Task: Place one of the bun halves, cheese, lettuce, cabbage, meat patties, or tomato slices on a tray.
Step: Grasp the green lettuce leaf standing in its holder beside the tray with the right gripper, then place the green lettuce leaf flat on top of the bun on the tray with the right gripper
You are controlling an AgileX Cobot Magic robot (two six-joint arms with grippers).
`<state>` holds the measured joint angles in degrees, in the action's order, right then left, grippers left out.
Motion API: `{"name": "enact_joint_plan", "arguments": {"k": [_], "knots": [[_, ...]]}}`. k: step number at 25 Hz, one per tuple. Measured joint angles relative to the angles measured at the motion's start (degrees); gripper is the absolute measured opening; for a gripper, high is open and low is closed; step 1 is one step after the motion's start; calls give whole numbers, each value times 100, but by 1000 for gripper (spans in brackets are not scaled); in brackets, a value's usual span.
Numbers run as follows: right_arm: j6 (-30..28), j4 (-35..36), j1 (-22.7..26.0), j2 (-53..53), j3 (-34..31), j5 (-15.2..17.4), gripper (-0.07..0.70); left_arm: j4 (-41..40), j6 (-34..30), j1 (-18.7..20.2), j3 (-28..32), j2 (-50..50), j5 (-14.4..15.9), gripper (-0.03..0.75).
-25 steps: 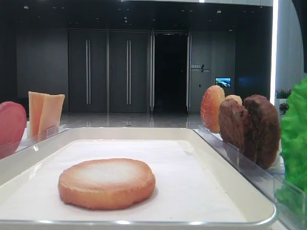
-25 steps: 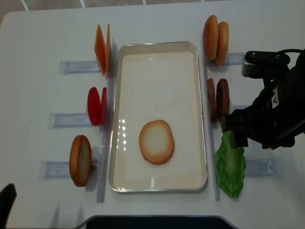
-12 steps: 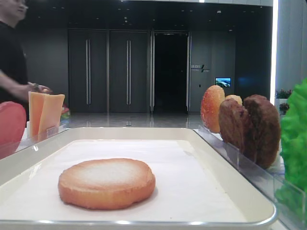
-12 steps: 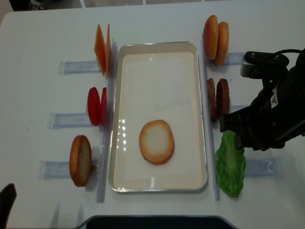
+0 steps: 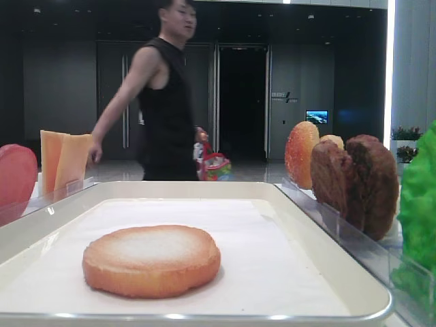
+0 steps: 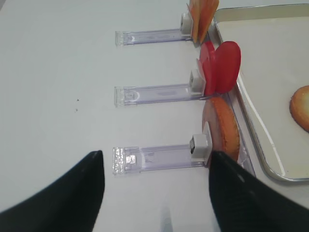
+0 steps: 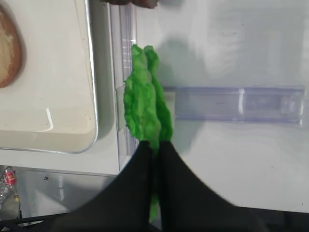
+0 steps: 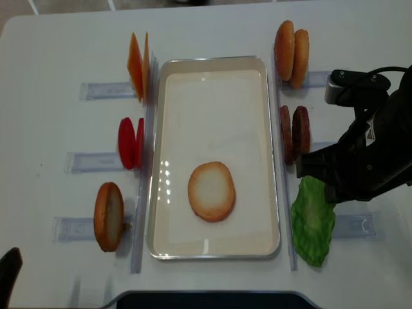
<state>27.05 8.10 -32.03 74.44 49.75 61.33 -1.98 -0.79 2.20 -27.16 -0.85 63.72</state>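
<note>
The white tray (image 8: 154,161) holds one flat pale-topped bun half (image 8: 211,191), which lies low and near in the other exterior view (image 5: 151,260). To the tray's right the ruffled green lettuce (image 8: 313,222) stands in its clear holder. My right gripper (image 7: 155,145) is shut on the lettuce (image 7: 144,108), its black fingers pinching the leaf's near edge. From overhead the right arm (image 8: 364,161) hides those fingers. My left gripper (image 6: 155,153) is open over bare table, left of an upright bun half (image 6: 223,128), touching nothing.
Cheese slices (image 8: 138,64), tomato slices (image 8: 131,143) and a bun half (image 8: 108,216) stand in clear holders left of the tray. Two bun halves (image 8: 291,45) and the meat patties (image 8: 294,134) stand on its right. A person (image 5: 167,102) walks in the background.
My right gripper has gone from open to shut on the lettuce's edge, and the leaf has shifted slightly. A person has walked into the background. The bun on the tray has not moved.
</note>
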Motion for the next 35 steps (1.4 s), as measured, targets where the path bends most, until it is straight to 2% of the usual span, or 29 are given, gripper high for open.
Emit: {"name": "enact_joint_plan", "arguments": {"k": [7,15,21,23,29,35], "knots": [[83,29,0,-80,0,159,28,0,0,0,0,0,0,517],[209,82,0,-434,535,713,28,0,0,0,0,0,0,517],[218,377,-124,-599,979,715,28,0,0,0,0,0,0,517],[214,539,-254,-603,1035,540,28,0,0,0,0,0,0,517],[214,830,-896,-524,1042,-522,28,0,0,0,0,0,0,517],[23,1145,-1204,70,1049,-1238,28,0,0,0,0,0,0,517]]}}
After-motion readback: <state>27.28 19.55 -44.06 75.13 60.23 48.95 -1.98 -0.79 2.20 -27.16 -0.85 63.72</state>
